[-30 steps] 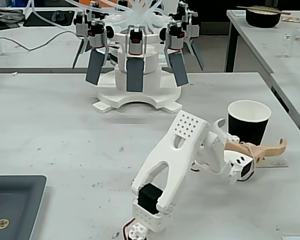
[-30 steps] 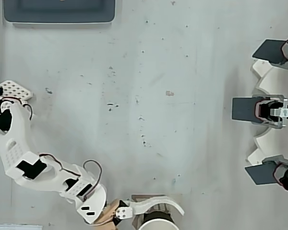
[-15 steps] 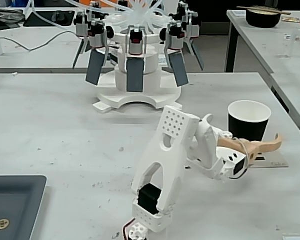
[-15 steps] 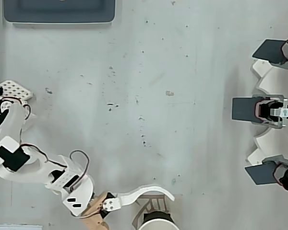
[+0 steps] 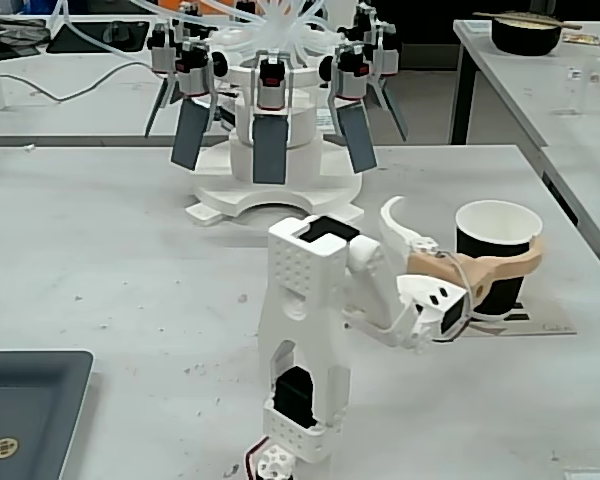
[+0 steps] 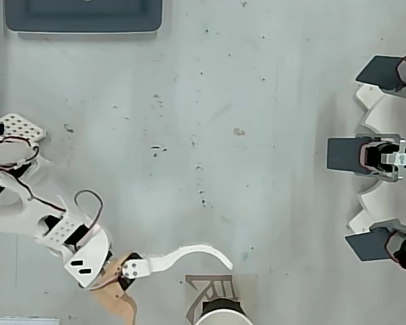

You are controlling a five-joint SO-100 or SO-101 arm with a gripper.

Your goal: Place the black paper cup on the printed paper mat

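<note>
We see a pale grey table (image 5: pixel 110 230), scuffed and speckled with dark marks; behind it stands a second table (image 5: pixel 70 95) with cables; to the right in the fixed view a third table (image 5: pixel 540 75), dark-legged, over grey floor (image 5: pixel 425 100); the lighting is even.

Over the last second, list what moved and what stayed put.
The gripper rose and drew back from the black paper cup, jaws open and holding nothing; the arm folded upright. The cup stayed standing on the printed paper mat; the dark grey tray didn't move.
</note>
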